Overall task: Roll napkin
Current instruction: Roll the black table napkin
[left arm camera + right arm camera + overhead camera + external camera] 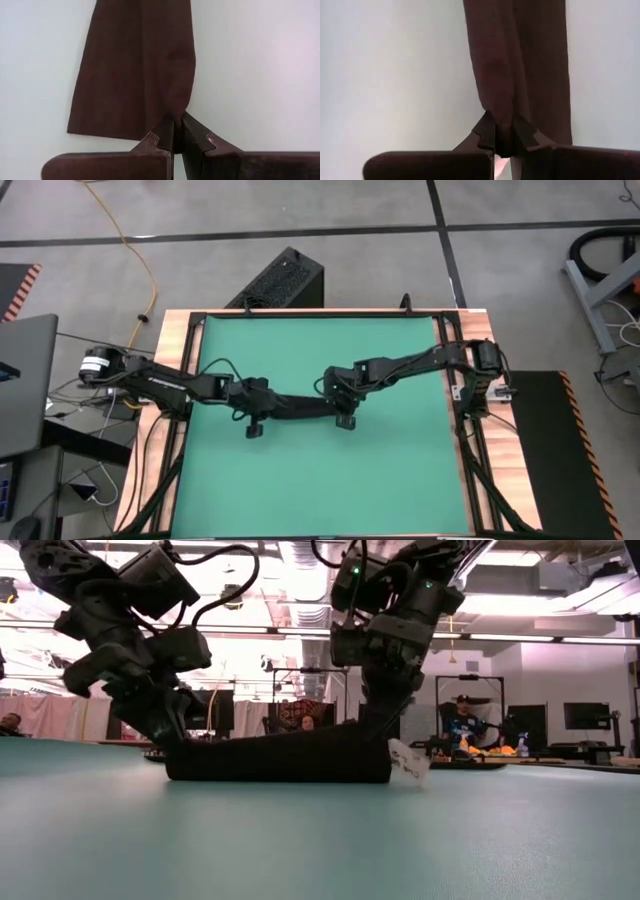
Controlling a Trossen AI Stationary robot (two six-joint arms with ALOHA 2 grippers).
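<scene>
The black napkin (298,411) lies as a narrow folded strip across the middle of the green mat (320,480). In the low view the napkin (280,758) is a low dark band with a small white tag (408,762) at one end. My left gripper (256,417) is shut on one end of the napkin (135,75), pinching a raised fold. My right gripper (343,408) is shut on the other end of the napkin (520,65), also pinching a fold. Both grippers sit low at the mat.
A rigid black box with vent slots (278,280) stands on the floor behind the table. A laptop (22,385) sits at the left. The wooden table frame (170,360) borders the mat. People sit in the room beyond (462,720).
</scene>
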